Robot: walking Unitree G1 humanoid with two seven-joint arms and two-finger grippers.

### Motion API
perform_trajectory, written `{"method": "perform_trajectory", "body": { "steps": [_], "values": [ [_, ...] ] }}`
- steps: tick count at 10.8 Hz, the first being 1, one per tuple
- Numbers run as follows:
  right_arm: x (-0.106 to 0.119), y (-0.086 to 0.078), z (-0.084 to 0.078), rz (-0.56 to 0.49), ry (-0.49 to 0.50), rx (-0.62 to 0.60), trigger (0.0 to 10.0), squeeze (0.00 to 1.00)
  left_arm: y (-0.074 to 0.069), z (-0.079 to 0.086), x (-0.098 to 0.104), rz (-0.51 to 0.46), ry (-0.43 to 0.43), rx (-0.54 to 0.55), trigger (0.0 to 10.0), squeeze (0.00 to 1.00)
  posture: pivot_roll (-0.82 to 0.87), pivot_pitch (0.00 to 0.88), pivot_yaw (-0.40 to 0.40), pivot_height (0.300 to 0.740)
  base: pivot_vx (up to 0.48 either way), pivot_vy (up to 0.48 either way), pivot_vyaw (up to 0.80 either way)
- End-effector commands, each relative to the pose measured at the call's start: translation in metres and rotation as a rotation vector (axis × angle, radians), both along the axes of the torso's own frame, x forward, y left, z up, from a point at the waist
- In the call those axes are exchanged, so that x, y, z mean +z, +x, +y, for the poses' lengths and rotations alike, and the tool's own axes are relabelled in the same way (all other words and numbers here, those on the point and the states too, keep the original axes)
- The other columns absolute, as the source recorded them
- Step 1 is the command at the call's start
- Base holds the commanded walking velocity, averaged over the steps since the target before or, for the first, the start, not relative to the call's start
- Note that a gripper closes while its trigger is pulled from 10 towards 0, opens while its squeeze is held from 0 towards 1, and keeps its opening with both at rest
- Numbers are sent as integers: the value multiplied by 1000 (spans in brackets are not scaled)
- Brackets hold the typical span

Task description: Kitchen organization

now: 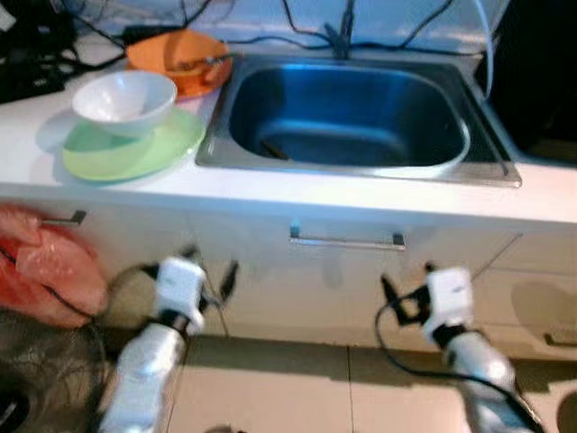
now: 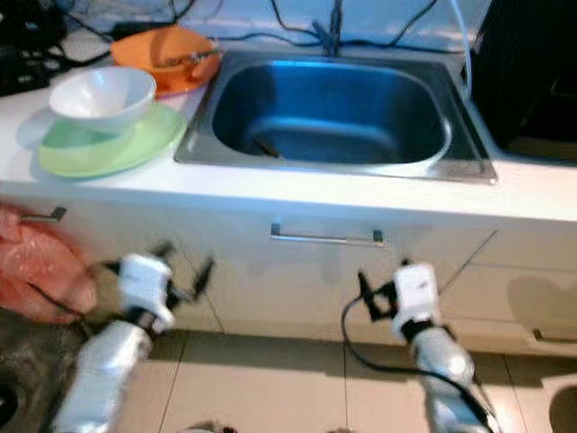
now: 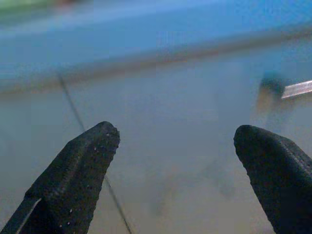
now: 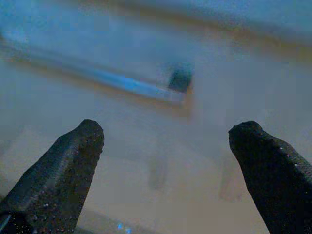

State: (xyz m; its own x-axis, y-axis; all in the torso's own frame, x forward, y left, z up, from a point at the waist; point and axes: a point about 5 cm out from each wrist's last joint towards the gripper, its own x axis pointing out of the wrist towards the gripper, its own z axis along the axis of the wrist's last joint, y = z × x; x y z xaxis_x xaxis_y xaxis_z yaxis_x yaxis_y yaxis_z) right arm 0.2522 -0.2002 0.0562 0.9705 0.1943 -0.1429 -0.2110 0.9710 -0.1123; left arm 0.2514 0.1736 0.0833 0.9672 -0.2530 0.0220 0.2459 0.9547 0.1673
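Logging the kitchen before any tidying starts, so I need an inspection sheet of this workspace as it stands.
Surface: white counter with a steel sink.
Job's things: white bowl on a green plate; orange bowl behind them.
Clutter: dark item lying in the sink basin, too blurred to name.
Grippers: left gripper and right gripper both open, low before the cabinet fronts.
Cables: black cables along the back wall.
Surroundings: drawer handle, red bag, tiled floor.

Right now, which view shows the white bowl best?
The left eye view: the white bowl sits whole on the green plate, clear of the frame edge. The right eye view shows it too, nearer the left edge. Both wrist views face the cabinet front.
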Motion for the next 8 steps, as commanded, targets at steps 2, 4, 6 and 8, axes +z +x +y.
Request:
{"method": "perform_trajectory", "body": {
  "steps": [2, 4, 6, 8],
  "values": [
    [28, 0, 4, -44, 31, 8, 10000, 0, -7, -4, 30, -73, 9, -21, 10000, 0, 63, 70, 1, 740, 0, 0, 0],
    [63, -1, 24, -120, 93, 56, 10000, 0, -11, -13, 60, -129, -1, -44, 10000, 0, 66, 76, 7, 740, 0, 0, 0],
    [89, -1, 44, -183, 125, 127, 10000, 0, -12, -15, 77, -177, 18, -54, 10000, 0, 64, 78, 11, 740, 0, 0, 0],
    [111, -1, 46, -225, 128, 107, 10000, 0, -12, -11, 83, -183, 25, -18, 10000, 0, 60, 82, 13, 740, 0, 0, 0]
  ]
}}
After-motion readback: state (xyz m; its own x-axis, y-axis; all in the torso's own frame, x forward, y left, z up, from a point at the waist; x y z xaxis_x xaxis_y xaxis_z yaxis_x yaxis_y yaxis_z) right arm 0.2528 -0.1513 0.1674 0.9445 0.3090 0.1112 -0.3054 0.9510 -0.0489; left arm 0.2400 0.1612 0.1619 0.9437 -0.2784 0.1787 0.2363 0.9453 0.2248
